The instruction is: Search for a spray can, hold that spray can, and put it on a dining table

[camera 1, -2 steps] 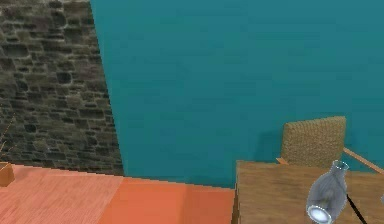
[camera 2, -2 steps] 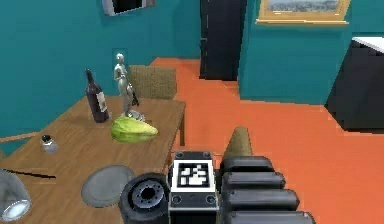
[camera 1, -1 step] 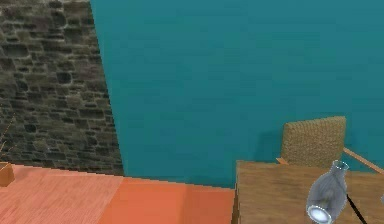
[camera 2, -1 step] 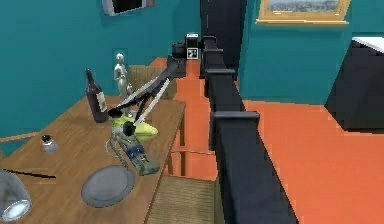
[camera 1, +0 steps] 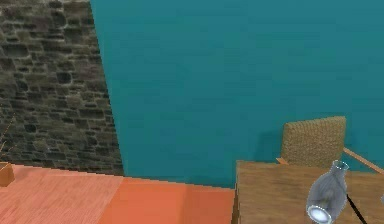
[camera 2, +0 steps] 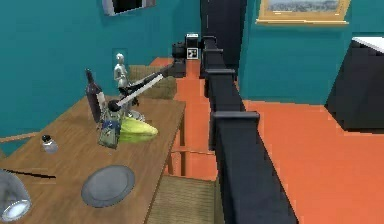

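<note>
Where the dark arm stretches out across the arm side view, its gripper sits over the far part of one wooden dining table. I cannot tell how its fingers are set, or whether it holds anything, since things lie on the tabletop right behind it.

Just below the fingers stands one small pale can, tilted, with a dark top. It may be the spray can, though its shape is too small to be sure. It touches one yellow-green lump on its right.

Left of the gripper stands one dark bottle, and farther back one silver statuette. Nearer on the table are one small shaker, one grey plate and, at the near left corner, one clear glass vessel.

Two wicker chairs show here, one at the table's far end and one at its near right. One gold-framed picture hangs on the far teal wall, and one dark cabinet stands at the right.

Ahead, the forward view has the table's corner, one glass bottle on it, one wicker chair behind, and a stone wall at the left.
</note>
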